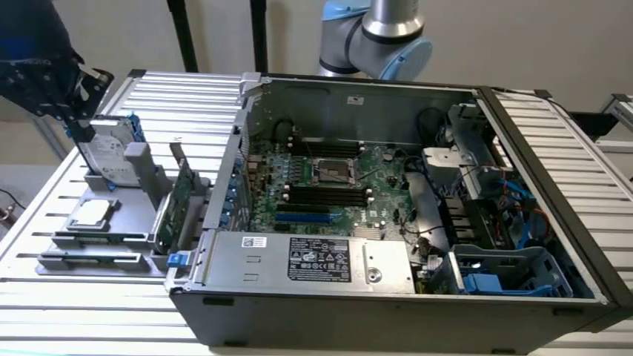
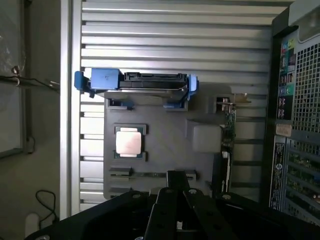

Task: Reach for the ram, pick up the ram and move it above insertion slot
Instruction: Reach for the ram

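The ram (image 2: 142, 175) rests edge-up in a groove of the grey holder (image 2: 160, 125), thin and dark from above. My gripper (image 2: 175, 176) hangs high over that groove, its black fingers pressed together and shut on nothing, their tips covering the right-hand part of the stick. The insertion slot (image 1: 327, 194) is one of several long black parallel sockets on the motherboard inside the open computer case (image 1: 296, 297), just in front of the square silver processor socket (image 1: 331, 172). The slots look bare.
The holder also carries an upright hard drive with blue rails (image 2: 140, 82), a loose processor (image 2: 130, 141) and an upright green expansion card (image 1: 178, 211). A dark shape (image 1: 40, 59) hangs at the exterior view's upper left. The arm's elbow (image 1: 381, 33) rises behind the case.
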Controlling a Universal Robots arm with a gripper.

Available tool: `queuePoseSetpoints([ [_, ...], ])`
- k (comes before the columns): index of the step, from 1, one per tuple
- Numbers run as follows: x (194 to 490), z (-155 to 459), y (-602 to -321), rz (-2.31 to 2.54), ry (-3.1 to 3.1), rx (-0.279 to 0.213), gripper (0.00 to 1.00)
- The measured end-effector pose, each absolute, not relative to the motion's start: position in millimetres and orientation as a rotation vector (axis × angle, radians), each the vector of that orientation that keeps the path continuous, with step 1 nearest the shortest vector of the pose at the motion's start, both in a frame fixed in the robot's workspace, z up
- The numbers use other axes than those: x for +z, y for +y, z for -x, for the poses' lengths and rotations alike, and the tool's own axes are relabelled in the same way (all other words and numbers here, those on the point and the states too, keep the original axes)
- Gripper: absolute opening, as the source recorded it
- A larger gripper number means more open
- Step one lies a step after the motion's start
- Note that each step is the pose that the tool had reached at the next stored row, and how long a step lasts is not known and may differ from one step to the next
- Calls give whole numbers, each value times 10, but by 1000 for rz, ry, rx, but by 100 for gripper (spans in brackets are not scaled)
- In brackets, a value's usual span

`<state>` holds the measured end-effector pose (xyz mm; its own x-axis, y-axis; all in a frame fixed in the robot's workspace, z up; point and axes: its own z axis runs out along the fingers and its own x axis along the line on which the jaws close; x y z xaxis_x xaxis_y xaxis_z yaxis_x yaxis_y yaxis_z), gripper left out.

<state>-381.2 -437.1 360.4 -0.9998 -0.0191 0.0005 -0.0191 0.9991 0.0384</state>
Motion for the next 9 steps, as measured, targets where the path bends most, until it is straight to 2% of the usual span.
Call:
queuePoseSetpoints([
  [9, 3555, 3906, -4583, -30, -3140, -54, 11],
])
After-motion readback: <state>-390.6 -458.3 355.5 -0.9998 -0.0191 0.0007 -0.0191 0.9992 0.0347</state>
